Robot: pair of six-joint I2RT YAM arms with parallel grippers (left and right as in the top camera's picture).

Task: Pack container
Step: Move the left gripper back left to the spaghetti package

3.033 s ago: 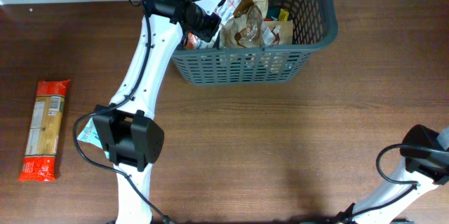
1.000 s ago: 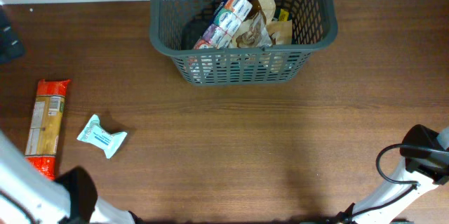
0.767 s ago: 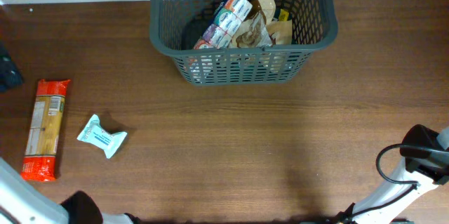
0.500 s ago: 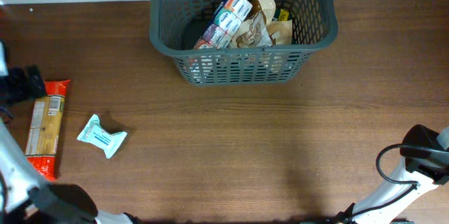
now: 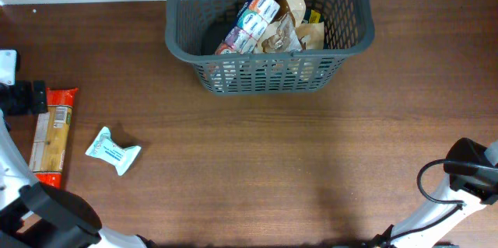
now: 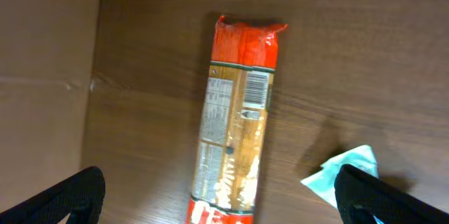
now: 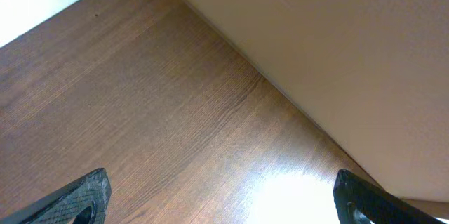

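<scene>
The container (image 5: 268,75), a dark grey slotted basket, stands at the table's far centre with several food packets (image 5: 264,24) inside. A long red and tan pasta packet (image 5: 48,143) lies flat at the far left. A small teal packet (image 5: 113,152) lies to its right. My left gripper (image 5: 31,97) hovers open over the pasta packet's far end. In the left wrist view the pasta packet (image 6: 235,126) lies between and below my left gripper (image 6: 223,199), untouched, and the teal packet (image 6: 344,175) shows by the right finger. My right gripper (image 7: 221,199) is open over bare wood, holding nothing.
The right arm (image 5: 469,172) rests at the table's lower right corner with its cable. The right wrist view shows the table edge (image 7: 280,90) close by. The left wrist view shows the table's left edge (image 6: 95,83) beside the pasta packet.
The left arm has left the basket, where it stood three seconds ago, and swung to the far left; over the last second its gripper came in over the pasta packet. The right arm has not moved.
</scene>
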